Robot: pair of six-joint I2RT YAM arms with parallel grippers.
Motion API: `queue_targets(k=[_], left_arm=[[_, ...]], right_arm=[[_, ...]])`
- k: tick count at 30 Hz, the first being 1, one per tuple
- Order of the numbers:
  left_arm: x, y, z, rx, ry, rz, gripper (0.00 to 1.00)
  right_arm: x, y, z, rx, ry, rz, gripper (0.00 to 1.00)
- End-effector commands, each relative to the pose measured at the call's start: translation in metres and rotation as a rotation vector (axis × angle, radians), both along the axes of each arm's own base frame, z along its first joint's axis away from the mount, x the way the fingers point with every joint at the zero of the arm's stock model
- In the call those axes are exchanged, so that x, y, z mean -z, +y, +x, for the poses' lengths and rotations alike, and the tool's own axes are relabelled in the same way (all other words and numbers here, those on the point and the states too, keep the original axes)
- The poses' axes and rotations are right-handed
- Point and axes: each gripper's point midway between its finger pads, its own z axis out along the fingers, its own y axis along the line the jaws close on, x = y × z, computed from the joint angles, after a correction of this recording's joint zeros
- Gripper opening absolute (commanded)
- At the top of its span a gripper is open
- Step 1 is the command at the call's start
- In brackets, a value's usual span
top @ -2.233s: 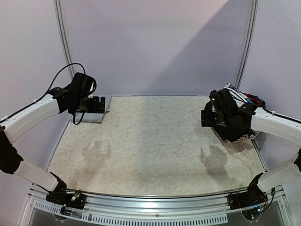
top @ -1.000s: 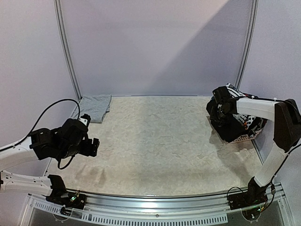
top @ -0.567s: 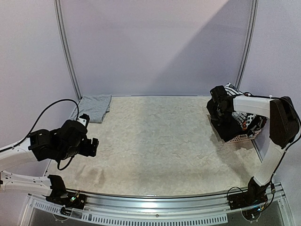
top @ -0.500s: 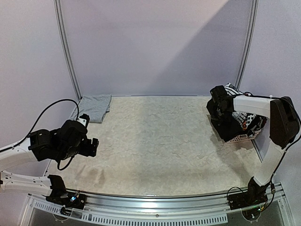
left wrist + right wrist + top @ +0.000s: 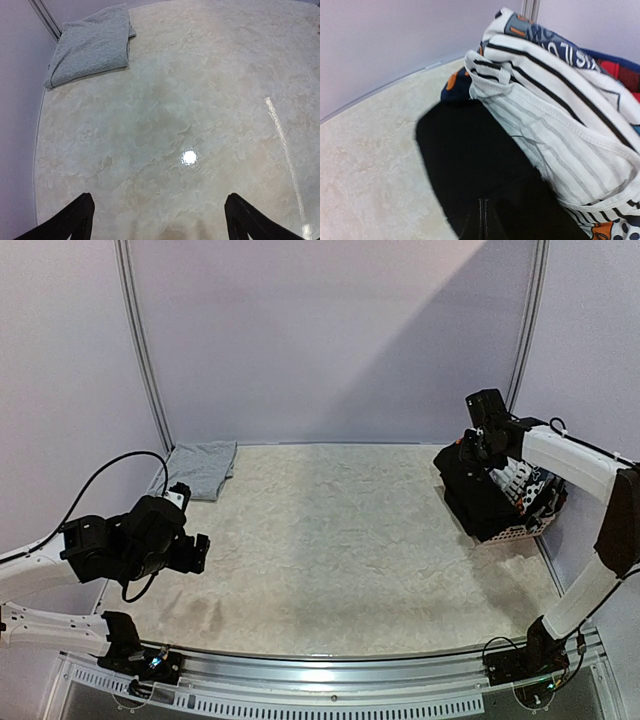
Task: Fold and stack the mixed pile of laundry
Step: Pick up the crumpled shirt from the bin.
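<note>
The mixed laundry pile (image 5: 512,488) is all soft, light cloth. It will sag, drag and catch on its neighbours rather than lift as one piece, so each garment is best taken by a hem or waistband edge, not a bunched middle. The black trousers (image 5: 470,155) lie directly under and in front of the right gripper (image 5: 466,454), spilling down the near side of the heap. They look the bulkiest and heaviest piece, matt and unlikely to slip. Beside them, to the right of the gripper in its wrist view, sits a white black-striped piece (image 5: 555,125), crumpled, with a stitched edge showing. Beyond it are a navy printed scrap (image 5: 545,42) and a red bit (image 5: 620,67).

The heap fills a pink basket (image 5: 512,534) below the right gripper. The fingers are black against black cloth, so I cannot tell whether they are shut on nothing or pinching the trousers.

Far across the table (image 5: 330,540), the left gripper (image 5: 196,552) hovers with its fingers spread wide and nothing between them. A folded grey garment (image 5: 92,45) lies flat ahead of it and to its left, well apart, at the table's far corner.
</note>
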Motion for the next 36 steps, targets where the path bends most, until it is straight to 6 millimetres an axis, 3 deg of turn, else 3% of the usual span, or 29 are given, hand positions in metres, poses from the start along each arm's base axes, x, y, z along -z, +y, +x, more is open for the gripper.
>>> queue_targets(k=[1, 4, 6, 7, 9, 10, 11, 13, 19, 26, 28, 31, 36], left_arm=[[0.002, -0.001, -0.002, 0.004, -0.009, 0.0, 0.92], [0.003, -0.003, -0.002, 0.01, -0.005, -0.001, 0.92], [0.004, -0.004, -0.002, 0.013, 0.0, -0.002, 0.92], [0.005, -0.004, -0.003, 0.015, 0.004, -0.001, 0.92], [0.006, -0.006, -0.003, 0.019, 0.007, -0.005, 0.92], [0.006, -0.006, -0.003, 0.021, 0.008, -0.007, 0.92], [0.007, -0.006, -0.003, 0.022, 0.009, -0.009, 0.92], [0.007, -0.007, -0.004, 0.027, 0.01, -0.015, 0.92], [0.01, -0.009, -0.004, 0.033, 0.018, -0.015, 0.92], [0.008, -0.008, -0.005, 0.035, 0.012, -0.023, 0.91], [0.009, -0.008, -0.005, 0.036, 0.013, -0.021, 0.91], [0.01, -0.008, -0.006, 0.038, 0.015, -0.021, 0.91], [0.01, -0.008, -0.006, 0.041, 0.015, -0.02, 0.91]], right_arm=[[-0.05, 0.009, -0.001, -0.062, -0.102, 0.023, 0.0], [-0.077, 0.012, -0.006, -0.093, -0.134, 0.009, 0.0], [-0.079, 0.011, -0.011, -0.097, -0.11, -0.002, 0.0], [-0.074, 0.011, -0.014, -0.099, -0.088, -0.002, 0.12], [-0.049, 0.014, -0.018, -0.11, -0.012, 0.0, 0.61], [-0.036, 0.014, -0.02, -0.113, 0.02, 0.001, 0.75], [-0.023, 0.015, -0.019, -0.11, 0.047, 0.005, 0.84], [0.0, 0.018, -0.017, -0.112, 0.096, 0.001, 0.92], [0.04, 0.027, 0.0, -0.118, 0.199, -0.01, 0.92], [0.084, 0.014, 0.011, -0.045, 0.328, -0.134, 0.85], [0.095, 0.01, 0.01, -0.023, 0.353, -0.158, 0.77], [0.11, 0.004, 0.008, 0.004, 0.388, -0.192, 0.54], [0.114, -0.005, 0.004, 0.037, 0.402, -0.238, 0.3]])
